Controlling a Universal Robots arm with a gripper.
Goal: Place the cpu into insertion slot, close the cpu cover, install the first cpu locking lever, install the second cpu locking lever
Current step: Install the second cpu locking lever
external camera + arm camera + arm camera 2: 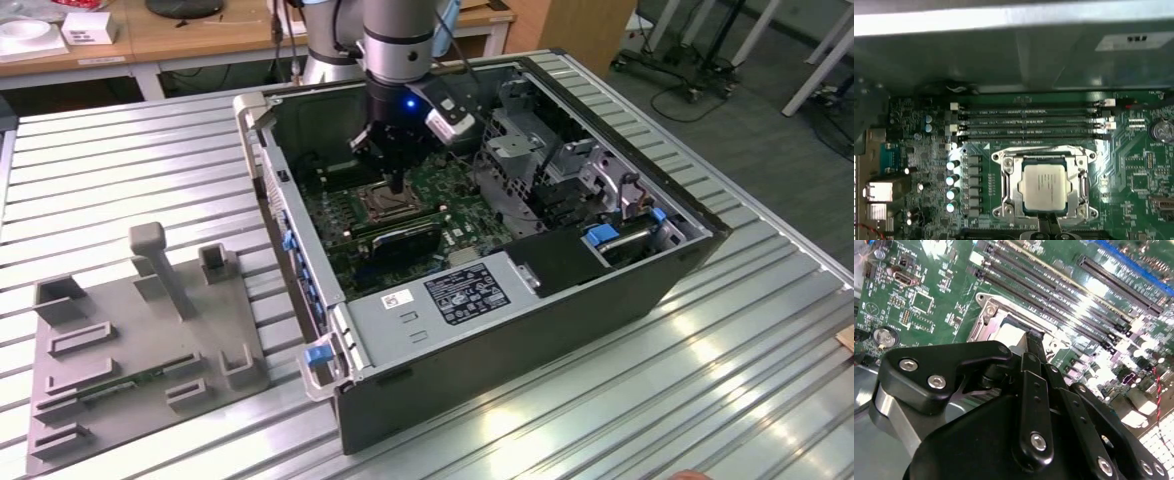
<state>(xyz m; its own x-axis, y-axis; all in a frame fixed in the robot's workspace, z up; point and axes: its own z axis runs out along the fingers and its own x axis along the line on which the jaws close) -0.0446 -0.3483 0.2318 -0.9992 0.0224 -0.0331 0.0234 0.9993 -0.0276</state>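
Note:
The cpu (1046,185) lies flat in the insertion slot (1004,212), its tan-silver top showing through the window of the cpu cover (1010,181), which lies down over it. In the second wrist view the cpu (1013,333) and the cpu cover (985,326) sit just beyond my fingertips. My gripper (1049,227) is shut with nothing in it, its tip at the socket's edge. In the exterior view the gripper (398,186) reaches down into the computer case, right above the insertion slot (387,207). A thin wire lever (1085,186) runs along one side of the socket.
Long black memory slots (1029,127) run beside the socket on the green board (1134,170). The open case wall (287,225) and a drive cage (534,160) hem the arm in. A grey fixture plate (134,340) lies on the table at the exterior view's left.

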